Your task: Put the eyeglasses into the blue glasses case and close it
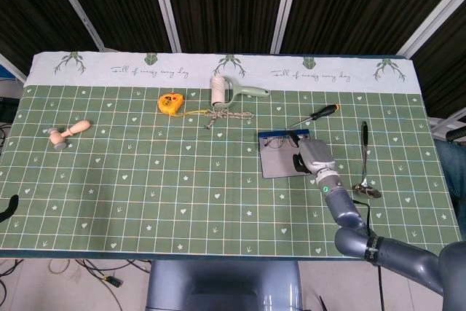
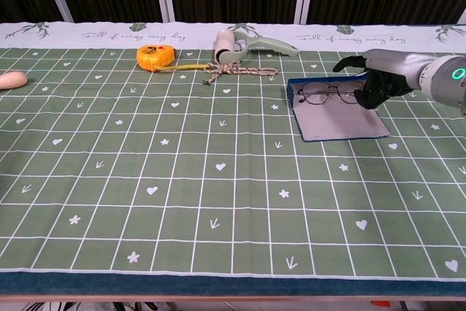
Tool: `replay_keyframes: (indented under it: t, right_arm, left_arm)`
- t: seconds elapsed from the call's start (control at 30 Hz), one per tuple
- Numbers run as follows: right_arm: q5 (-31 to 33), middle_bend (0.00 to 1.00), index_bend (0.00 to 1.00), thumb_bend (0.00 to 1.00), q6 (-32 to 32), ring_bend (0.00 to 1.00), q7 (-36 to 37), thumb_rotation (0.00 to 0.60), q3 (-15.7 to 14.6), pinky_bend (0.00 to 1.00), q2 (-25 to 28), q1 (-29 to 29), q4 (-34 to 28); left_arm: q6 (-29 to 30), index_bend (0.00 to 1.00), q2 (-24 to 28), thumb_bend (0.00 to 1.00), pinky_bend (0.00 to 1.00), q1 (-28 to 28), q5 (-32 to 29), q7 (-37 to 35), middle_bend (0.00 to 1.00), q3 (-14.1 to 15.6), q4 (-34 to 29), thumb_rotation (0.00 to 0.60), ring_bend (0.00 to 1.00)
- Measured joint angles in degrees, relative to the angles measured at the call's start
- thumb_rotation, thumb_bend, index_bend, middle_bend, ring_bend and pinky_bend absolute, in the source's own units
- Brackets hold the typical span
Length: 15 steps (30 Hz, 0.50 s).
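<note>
Right robot hand [image 2: 375,81] hangs at the right end of the blue glasses case [image 2: 338,116], fingers spread apart and curled loosely downward, holding nothing; whether a fingertip touches the frame is not clear. Left robot hand is out of the chest view, only its fingertips showing at the left edge of the head view.

Eyeglasses [image 2: 331,93] lie lenses-up across the far part of the open case, just inside its blue far rim, right temple end beside the fingers. Case lies flat and open on the right half of the tabletop [image 2: 218,202], grey inner face showing, lid not closed.

Past the case toward the right edge: a screwdriver [image 1: 314,115] with black-and-orange handle, then a long spoon [image 1: 365,165].

Toward the far edge, centre: a lint roller [image 2: 231,44] with pale green handle, a knotted bundle of rope [image 2: 239,71], a yellow tape measure [image 2: 156,56].

Near the left edge: a small wooden tool [image 1: 68,134].
</note>
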Motion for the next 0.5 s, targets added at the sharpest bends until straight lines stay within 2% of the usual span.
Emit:
replay_keyframes:
  t: [0.03, 0.13, 0.3, 0.5]
  right_arm:
    - [-0.66, 0.53, 0.13, 0.39, 0.09, 0.66, 0.33, 0.6, -0.3, 0.69, 0.51, -0.36, -0.58]
    - [-2.41, 0.36, 0.16, 0.28, 0.26, 0.48, 0.99, 0.6, -1.06, 0.46, 1.05, -1.0, -1.32]
    - [-7.97, 0.33, 0.24, 0.22, 2.79, 0.44, 1.28, 0.6, -2.91, 0.41, 0.49, -2.1, -0.24]
    - [-18.03, 0.31, 0.26, 0.2, 11.47, 0.41, 3.34, 0.6, -5.73, 0.39, -4.38, -4.51, 6.83]
  left_arm:
    - [-0.02, 0.21, -0.01, 0.29, 0.0, -0.01, -0.02, 0.06, 0.0, 0.01, 0.01, 0.6, 0.0]
    - [-0.09, 0.21, -0.04, 0.29, 0.0, -0.05, -0.03, 0.24, 0.0, 0.07, 0.0, 0.6, 0.0]
    - [0.15, 0.22, -0.14, 0.29, 0.0, 0.0, 0.09, 0.38, 0.0, 0.11, -0.08, 0.6, 0.0]
    - [0.19, 0.22, -0.18, 0.29, 0.0, 0.03, 0.04, 0.47, 0.0, 0.11, -0.05, 0.6, 0.0]
